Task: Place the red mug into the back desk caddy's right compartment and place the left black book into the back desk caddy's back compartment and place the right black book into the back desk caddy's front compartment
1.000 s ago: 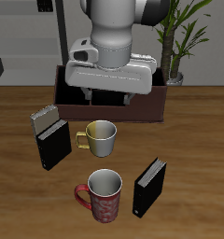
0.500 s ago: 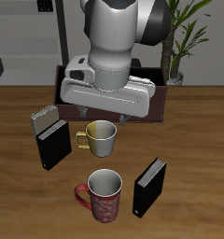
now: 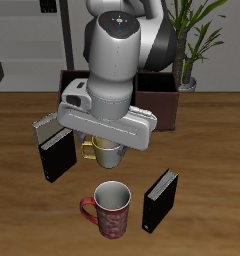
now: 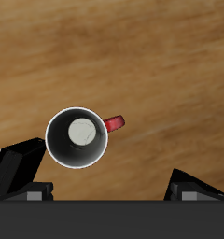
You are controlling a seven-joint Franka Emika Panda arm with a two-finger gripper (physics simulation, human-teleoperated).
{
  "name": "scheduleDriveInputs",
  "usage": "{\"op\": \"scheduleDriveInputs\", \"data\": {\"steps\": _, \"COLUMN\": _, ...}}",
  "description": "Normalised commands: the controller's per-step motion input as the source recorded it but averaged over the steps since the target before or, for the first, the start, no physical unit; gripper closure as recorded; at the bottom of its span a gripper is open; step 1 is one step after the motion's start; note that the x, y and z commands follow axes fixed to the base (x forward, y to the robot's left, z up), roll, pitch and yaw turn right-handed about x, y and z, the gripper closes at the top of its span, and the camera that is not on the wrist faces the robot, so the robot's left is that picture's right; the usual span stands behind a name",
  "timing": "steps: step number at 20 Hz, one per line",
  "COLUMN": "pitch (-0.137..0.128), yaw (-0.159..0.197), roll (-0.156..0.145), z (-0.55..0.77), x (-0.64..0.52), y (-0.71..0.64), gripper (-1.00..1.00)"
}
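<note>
The red mug stands upright near the table's front edge, its pale inside facing up. The wrist view looks straight down on the red mug, with its red handle sticking out. My gripper hangs open well above the table, farther back than the mug, and its dark fingers hold nothing. The left black book stands upright beside the mug. The right black book stands on the mug's other side, farther back. The back desk caddy, a dark brown box, is mostly hidden behind my arm.
A cream mug with a yellow handle sits partly hidden under my gripper. A grey book stands just behind the right black book. A potted plant rises at the back beside the caddy.
My arm has swung from over the caddy toward the table's front edge and come lower, so it now covers the cream mug. The mugs and books have not moved.
</note>
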Motion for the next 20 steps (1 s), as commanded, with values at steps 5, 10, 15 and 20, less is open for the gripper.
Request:
{"op": "scheduleDriveInputs", "data": {"steps": 5, "pitch": 0.011, "yaw": -0.090, "roll": -0.046, "z": -0.34, "x": 0.13, "y": -0.17, "gripper": -1.00}}
{"op": "scheduleDriveInputs", "data": {"steps": 10, "pitch": 0.005, "yaw": -0.037, "roll": -0.024, "z": -0.40, "x": 0.04, "y": -0.12, "gripper": -1.00}}
{"op": "scheduleDriveInputs", "data": {"steps": 15, "pitch": 0.024, "yaw": -0.014, "roll": 0.022, "z": -0.49, "x": 0.00, "y": 0.06, "gripper": -1.00}}
{"op": "scheduleDriveInputs", "data": {"steps": 20, "pitch": 0.050, "yaw": -0.037, "roll": -0.030, "z": -0.47, "x": 0.04, "y": -0.07, "gripper": -1.00}}
